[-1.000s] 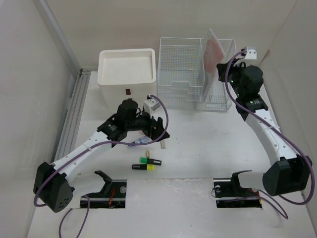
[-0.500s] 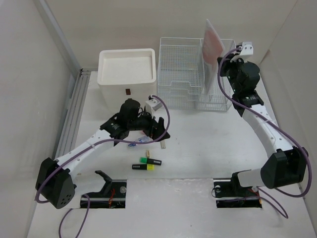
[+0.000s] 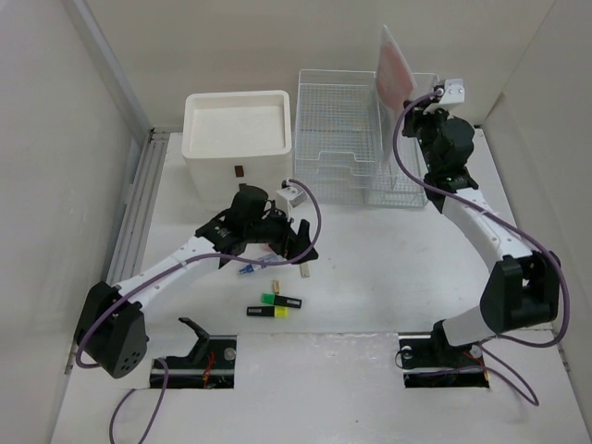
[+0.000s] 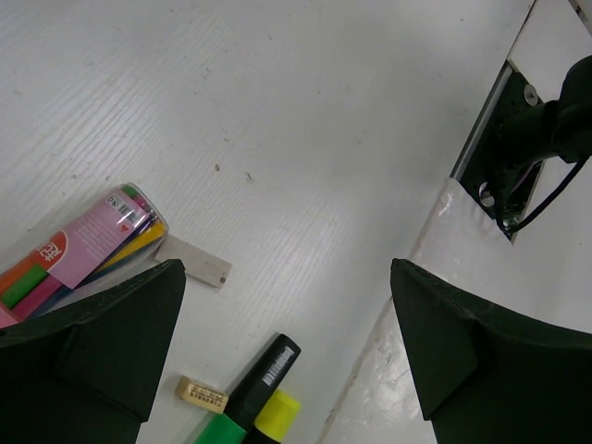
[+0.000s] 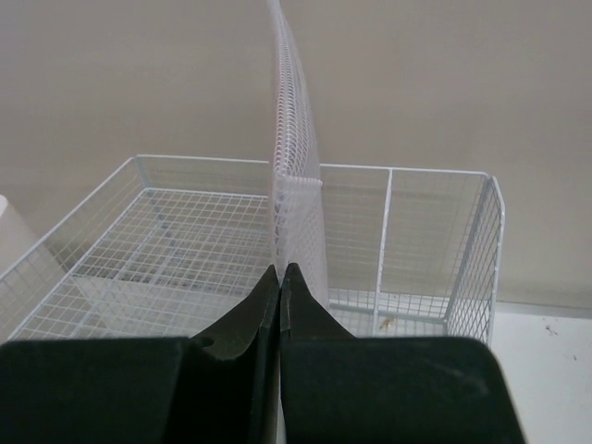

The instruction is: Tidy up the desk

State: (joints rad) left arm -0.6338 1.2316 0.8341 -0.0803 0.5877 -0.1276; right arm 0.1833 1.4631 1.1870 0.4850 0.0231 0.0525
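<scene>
On the white desk (image 3: 388,268) lie two highlighters (image 3: 275,305), a small tan eraser (image 3: 276,283) and a clear pack of coloured pens (image 3: 247,269). My left gripper (image 3: 297,244) hovers open just above them with nothing between its fingers. In the left wrist view the black highlighter (image 4: 264,377) and the eraser (image 4: 201,395) lie below the open left gripper (image 4: 287,347), with the pen pack (image 4: 85,244) to the left. My right gripper (image 3: 408,107) is shut on the lower edge of an upright mesh pouch (image 3: 392,63), held over the wire racks; the right wrist view shows the pouch (image 5: 298,180) edge-on.
A white drawer box (image 3: 238,139) stands at the back left. Beside it is a stacked wire tray (image 3: 336,129), and right of that a wire file holder (image 3: 404,180). A small grey strip (image 4: 195,262) lies by the pen pack. Beige walls enclose the desk.
My right gripper has moved the pouch a little towards the back. The left gripper has come down slightly and stays open.
</scene>
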